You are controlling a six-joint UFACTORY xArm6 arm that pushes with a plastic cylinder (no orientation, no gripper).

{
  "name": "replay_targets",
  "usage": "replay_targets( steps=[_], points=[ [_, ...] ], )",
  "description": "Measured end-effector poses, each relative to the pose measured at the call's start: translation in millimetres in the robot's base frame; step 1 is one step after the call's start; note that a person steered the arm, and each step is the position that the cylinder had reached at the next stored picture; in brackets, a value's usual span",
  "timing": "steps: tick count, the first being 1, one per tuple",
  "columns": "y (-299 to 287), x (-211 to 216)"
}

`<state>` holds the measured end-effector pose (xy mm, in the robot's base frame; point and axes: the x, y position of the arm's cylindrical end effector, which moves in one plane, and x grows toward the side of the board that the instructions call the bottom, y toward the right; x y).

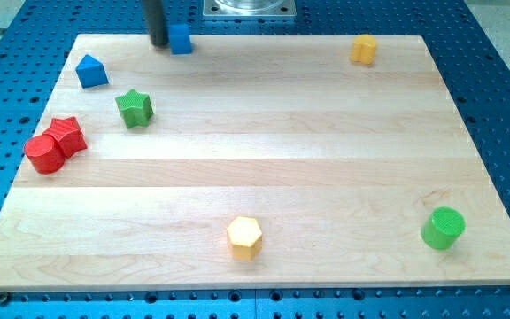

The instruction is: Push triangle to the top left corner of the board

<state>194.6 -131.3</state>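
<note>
The rod comes down from the view's top and my tip [160, 42] rests on the board [264, 177] near its top edge, left of centre. It ends plain, with no jaws to open or close, and it holds nothing. It sits right against the left side of the blue cube [181, 40], touching it or very nearly so; I cannot tell which.

The blue triangle [91, 71] lies close to the board's top left corner, just in from the left edge, below and to the left of my tip and apart from it. Below and to the right of the triangle is the green star [135, 108], near it but not touching.

Further down the left edge the red star [66, 135] and the red cylinder [44, 153] sit pressed together, the cylinder lower and more to the left.

A yellow block [363, 49], its shape unclear, stands near the top right. A yellow hexagon [244, 237] is near the bottom edge at about the middle, and a green cylinder [443, 229] is near the bottom right corner.
</note>
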Motion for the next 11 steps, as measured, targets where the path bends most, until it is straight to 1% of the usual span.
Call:
replay_targets(
  steps=[1,3,4,5,6,7,8,9,10,11],
  points=[
    [25.2,-1.6],
    [102.9,22.6],
    [55.2,32.6],
    [-25.2,91.9],
    [-91.5,116.7],
    [-108.0,168.1],
    [-148.4,164.0],
    [-145.6,123.3],
    [-105.6,108.6],
    [-127.7,84.1]
  ],
)
